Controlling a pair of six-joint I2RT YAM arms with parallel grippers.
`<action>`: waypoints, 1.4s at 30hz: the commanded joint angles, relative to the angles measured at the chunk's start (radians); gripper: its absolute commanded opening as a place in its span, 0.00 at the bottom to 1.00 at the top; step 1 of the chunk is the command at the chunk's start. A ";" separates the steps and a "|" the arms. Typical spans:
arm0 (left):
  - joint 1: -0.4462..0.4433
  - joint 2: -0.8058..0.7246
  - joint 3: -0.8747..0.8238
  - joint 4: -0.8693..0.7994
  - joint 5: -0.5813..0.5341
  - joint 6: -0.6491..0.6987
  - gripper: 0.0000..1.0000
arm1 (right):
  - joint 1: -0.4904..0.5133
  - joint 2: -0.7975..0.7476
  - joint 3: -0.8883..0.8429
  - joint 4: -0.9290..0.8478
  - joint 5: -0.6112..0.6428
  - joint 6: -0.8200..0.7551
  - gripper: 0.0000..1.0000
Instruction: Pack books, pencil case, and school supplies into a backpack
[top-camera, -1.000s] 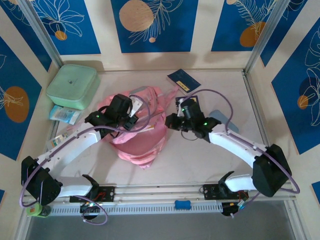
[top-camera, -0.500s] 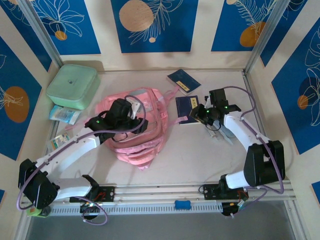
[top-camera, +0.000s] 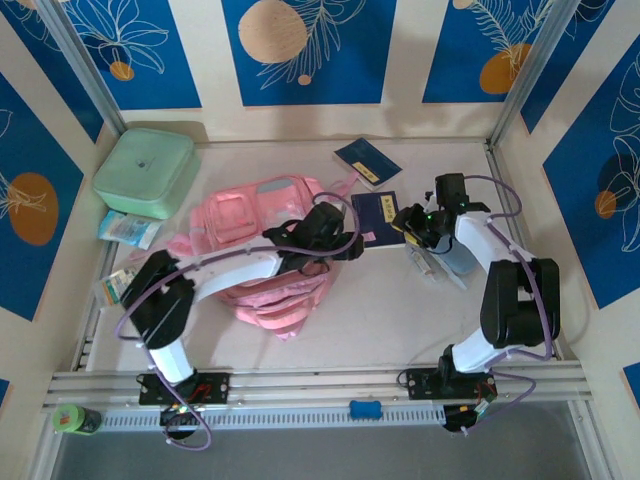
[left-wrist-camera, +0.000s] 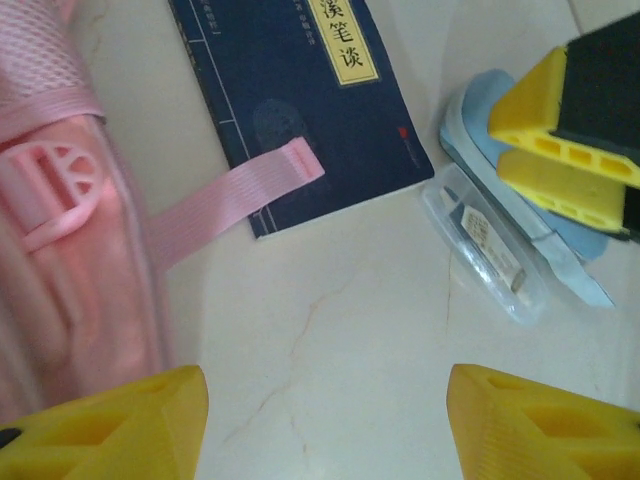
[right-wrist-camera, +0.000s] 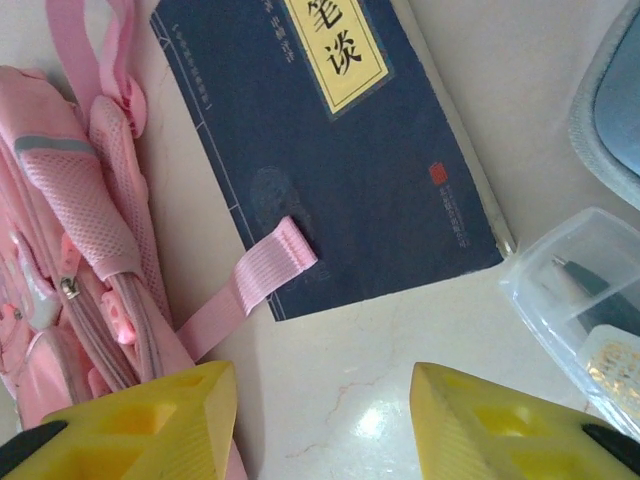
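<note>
Navy book (right-wrist-camera: 340, 150) lies flat just ahead of my right gripper (right-wrist-camera: 318, 400), jaws wide, empty. Likely thin, light, bendy; strap (right-wrist-camera: 262, 270) overlaps its near corner, so I'd pinch the right edge.

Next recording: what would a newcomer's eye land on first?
The pink backpack lies slumped left of centre on the table, the biggest thing there. Just right of it lies a navy book, one pink strap end draped over its corner. The left end effector and right end effector hover open by it.
</note>
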 joint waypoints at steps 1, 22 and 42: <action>-0.006 0.086 0.077 0.033 -0.037 -0.061 0.64 | -0.008 0.033 0.022 -0.008 -0.040 -0.002 0.49; 0.016 0.451 0.362 -0.166 -0.130 -0.018 0.50 | -0.010 0.255 0.196 -0.027 0.083 0.014 0.54; 0.027 0.493 0.515 -0.185 -0.110 -0.103 0.57 | -0.006 0.395 0.308 -0.066 0.082 -0.028 0.59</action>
